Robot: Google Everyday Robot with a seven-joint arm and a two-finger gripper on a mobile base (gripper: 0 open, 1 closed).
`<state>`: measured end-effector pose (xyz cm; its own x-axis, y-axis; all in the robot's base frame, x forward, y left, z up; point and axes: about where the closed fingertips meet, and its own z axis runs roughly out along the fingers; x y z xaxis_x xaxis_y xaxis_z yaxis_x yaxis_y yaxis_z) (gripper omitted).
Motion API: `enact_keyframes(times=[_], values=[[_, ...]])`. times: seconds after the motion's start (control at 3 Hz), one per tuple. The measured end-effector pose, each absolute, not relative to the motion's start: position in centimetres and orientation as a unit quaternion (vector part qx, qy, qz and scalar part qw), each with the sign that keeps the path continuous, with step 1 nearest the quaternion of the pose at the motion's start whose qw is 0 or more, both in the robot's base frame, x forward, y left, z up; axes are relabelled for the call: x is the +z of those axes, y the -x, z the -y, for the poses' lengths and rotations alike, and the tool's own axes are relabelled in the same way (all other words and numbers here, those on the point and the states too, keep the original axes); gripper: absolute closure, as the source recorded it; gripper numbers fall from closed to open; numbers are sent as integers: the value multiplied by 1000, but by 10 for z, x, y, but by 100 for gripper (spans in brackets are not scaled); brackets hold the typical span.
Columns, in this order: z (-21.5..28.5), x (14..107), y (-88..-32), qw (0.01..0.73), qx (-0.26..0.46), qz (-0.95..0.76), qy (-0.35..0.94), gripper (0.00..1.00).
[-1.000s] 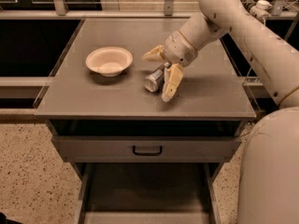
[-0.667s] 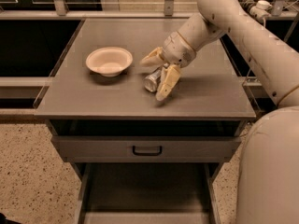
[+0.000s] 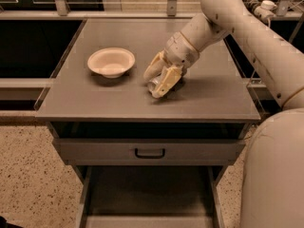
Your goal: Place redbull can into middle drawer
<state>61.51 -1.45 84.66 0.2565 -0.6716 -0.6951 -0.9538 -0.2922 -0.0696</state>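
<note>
Redbull can (image 3: 153, 84) on its side on the cabinet top (image 3: 209, 96), just right of the bowl (image 3: 111, 62), between the closing fingers of the gripper (image 3: 159, 76), middle drawer (image 3: 147, 190) open below the closed drawer front (image 3: 109, 151).

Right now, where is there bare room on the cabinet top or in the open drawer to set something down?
Free: the cabinet top strip along its front edge, the back behind the white bowl, and the middle drawer floor. Crowded: the centre, where the gripper is at the redbull can, beside the bowl.
</note>
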Motion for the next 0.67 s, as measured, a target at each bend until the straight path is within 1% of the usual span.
enact_keyframes(times=[0.33, 0.67], values=[[15, 847, -615, 249, 283, -540, 752, 88], [15, 847, -615, 249, 283, -540, 752, 100]])
